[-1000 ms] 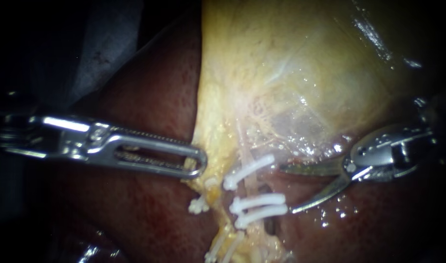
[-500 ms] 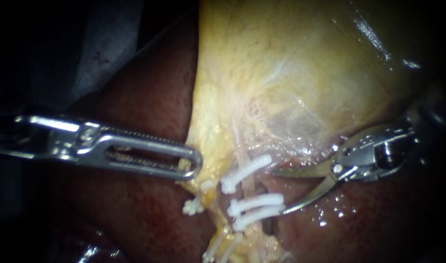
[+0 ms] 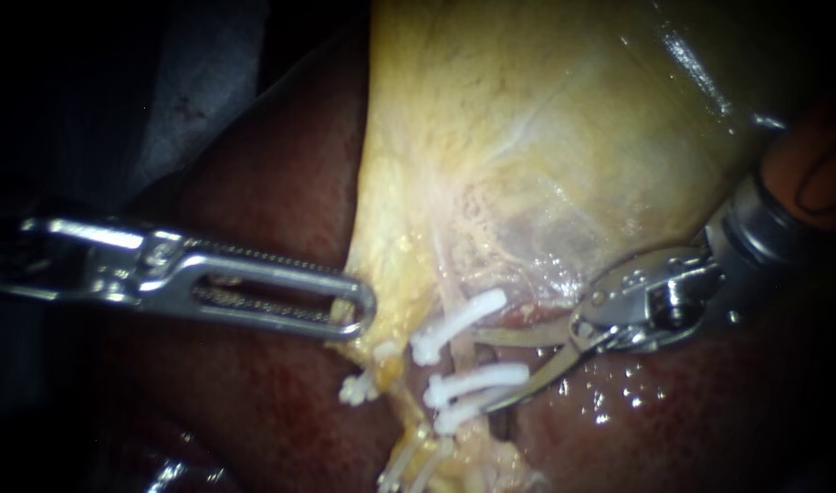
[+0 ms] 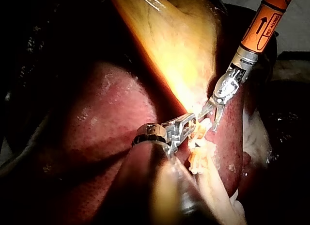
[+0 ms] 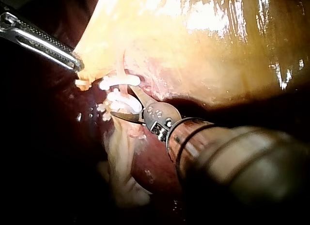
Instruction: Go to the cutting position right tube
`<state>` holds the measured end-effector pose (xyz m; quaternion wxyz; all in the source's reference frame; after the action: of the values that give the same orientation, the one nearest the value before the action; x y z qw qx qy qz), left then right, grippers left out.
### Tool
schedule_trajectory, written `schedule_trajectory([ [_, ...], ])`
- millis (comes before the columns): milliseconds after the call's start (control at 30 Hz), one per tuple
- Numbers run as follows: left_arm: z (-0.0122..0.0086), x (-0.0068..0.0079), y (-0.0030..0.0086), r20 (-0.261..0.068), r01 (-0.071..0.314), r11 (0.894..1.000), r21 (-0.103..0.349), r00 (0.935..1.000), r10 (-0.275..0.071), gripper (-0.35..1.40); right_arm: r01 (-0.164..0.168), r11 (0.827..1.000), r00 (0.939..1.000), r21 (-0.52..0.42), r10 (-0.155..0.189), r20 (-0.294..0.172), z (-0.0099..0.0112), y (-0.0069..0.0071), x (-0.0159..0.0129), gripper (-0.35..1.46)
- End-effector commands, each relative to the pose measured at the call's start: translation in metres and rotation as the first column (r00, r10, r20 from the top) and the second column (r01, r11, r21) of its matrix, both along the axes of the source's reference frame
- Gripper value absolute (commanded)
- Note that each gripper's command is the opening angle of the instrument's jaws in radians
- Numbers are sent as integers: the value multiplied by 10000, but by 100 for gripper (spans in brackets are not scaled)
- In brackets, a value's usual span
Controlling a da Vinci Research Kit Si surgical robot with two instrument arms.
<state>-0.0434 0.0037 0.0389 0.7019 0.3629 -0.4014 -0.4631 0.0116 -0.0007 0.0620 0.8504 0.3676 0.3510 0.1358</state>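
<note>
My left instrument [image 3: 363, 310] comes in level, and its long slotted jaws are closed on the yellow lower edge of the gallbladder [image 3: 527, 137]. Dark liver [image 3: 254, 411] lies beneath the shaft. This grip appears to keep the sheet stretched, so the strands ahead of its tip stand out.

Just past that tip is a thin strand with small white clips [image 3: 354, 388]. I take it for the left tube and leave it alone.

Beyond it, nearer my other instrument, runs the right tube [image 3: 461, 345]. It is a pale, narrow cord crossed by three white clips, a single clip [image 3: 459, 315] on the gallbladder side and a pair [image 3: 477, 383] on the far side of a short bare stretch.

My right instrument [image 3: 480, 370] reaches in from the right with its two curved blades apart and nothing gripped. One blade points into the bare stretch, just beside the single clip. The other lies along the pair, so the opening seems to straddle clips rather than tube alone.

I judge the tube to be soft, wet and limp, light enough to roll or slide off a blade, and easy to tear if dragged. The clips look stiff, and they could be knocked loose. The place to take the tube is the bare stretch, with both blades clear of plastic.
</note>
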Motion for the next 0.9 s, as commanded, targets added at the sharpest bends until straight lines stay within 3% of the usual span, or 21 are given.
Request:
schedule_trajectory([
  [33,0,0,0,0,-4,10000,-3,10000,4,-35,-9,10000,10000,-11,9,5,0,0,1,79],
  [900,-1,0,-1,-1,-3,10000,-3,10000,3,-35,-92,9999,9999,68,91,75,7,6,31,51],
])
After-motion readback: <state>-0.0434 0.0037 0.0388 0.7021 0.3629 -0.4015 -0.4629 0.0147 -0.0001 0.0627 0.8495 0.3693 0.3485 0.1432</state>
